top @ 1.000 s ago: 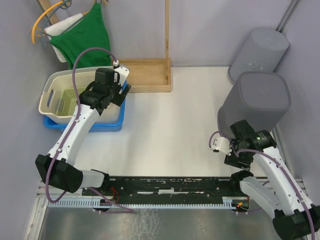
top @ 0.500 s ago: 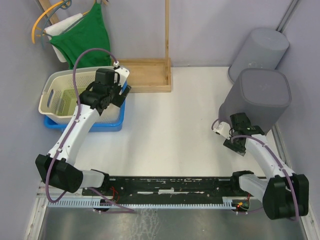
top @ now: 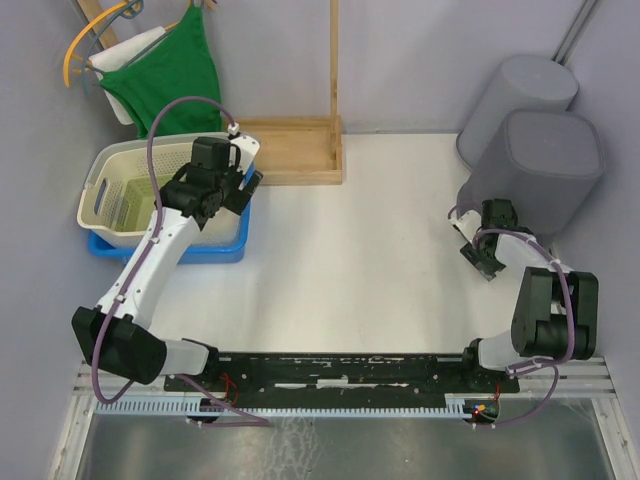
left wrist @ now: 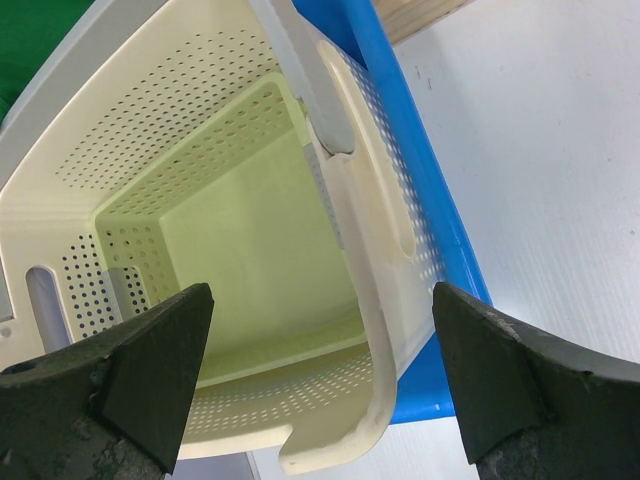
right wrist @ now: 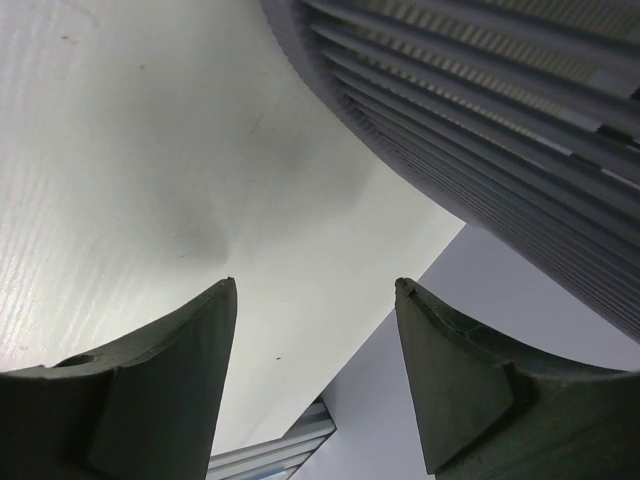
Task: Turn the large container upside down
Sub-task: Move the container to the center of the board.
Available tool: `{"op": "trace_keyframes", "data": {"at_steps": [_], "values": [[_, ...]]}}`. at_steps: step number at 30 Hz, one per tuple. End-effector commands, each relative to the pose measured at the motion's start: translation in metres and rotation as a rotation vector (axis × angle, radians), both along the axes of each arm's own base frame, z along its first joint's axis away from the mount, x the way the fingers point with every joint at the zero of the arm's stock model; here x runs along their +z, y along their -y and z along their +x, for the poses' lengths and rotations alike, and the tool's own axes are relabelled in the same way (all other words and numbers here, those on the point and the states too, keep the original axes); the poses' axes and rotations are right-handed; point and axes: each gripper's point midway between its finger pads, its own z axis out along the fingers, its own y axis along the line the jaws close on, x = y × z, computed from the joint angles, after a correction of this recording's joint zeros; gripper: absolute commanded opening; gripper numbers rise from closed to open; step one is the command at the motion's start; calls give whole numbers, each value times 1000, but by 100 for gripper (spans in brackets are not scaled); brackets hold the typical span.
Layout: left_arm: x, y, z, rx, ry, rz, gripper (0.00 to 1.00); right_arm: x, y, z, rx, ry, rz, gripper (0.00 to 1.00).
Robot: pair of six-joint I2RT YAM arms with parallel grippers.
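Container (top: 545, 165) just beside right hand (right wrist: 315, 284); fingers (right wrist: 170, 380) spread, not touching

**Matt plastic, bare wood, cloth**

The large grey plastic container (right wrist: 480, 110) looks matt and finely ribbed. The cream perforated plastic basket (left wrist: 200, 110) has a slight sheen. The blue plastic tub (left wrist: 425, 385) is smooth. The pale wooden frame (top: 295, 150) and the green cloth (top: 175, 80) look matt.

- Left arm (top: 150, 262): white links, black joints, a purple cable (top: 190, 98) arcing over it.
- Right arm (top: 548, 310): same white-and-black build, also purple-cabled.
- Left hand (left wrist: 320, 375): dark grey, matte, scuffed fingers (left wrist: 140, 370).
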Motion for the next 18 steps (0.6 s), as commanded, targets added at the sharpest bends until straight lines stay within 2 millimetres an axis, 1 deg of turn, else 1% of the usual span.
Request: {"op": "trace_keyframes", "data": {"at_steps": [1,4,5,7,10,12,13,14,15,18], "values": [[11,4,7,13,36,-48,97,27,19,44,-93,174,-4,73],[11,5,9,13,35,-51,97,30,26,52,-122,179,34,73],[10,6,9,12,32,-52,97,31,25,53,-122,178,51,73],[11,6,9,13,32,-55,97,36,16,52,-102,172,99,72],[9,6,10,15,28,-53,97,53,8,47,-115,191,146,73],[7,6,10,15,22,-48,97,61,1,40,-104,176,174,73],[6,6,11,14,19,-46,97,61,-3,32,-99,154,190,73],[6,6,11,13,19,-48,97,63,-8,29,-84,146,210,73],[5,7,12,12,15,-48,97,62,-14,18,-72,104,239,73],[6,8,12,10,11,-52,97,64,-30,-4,-41,37,307,74]]}}
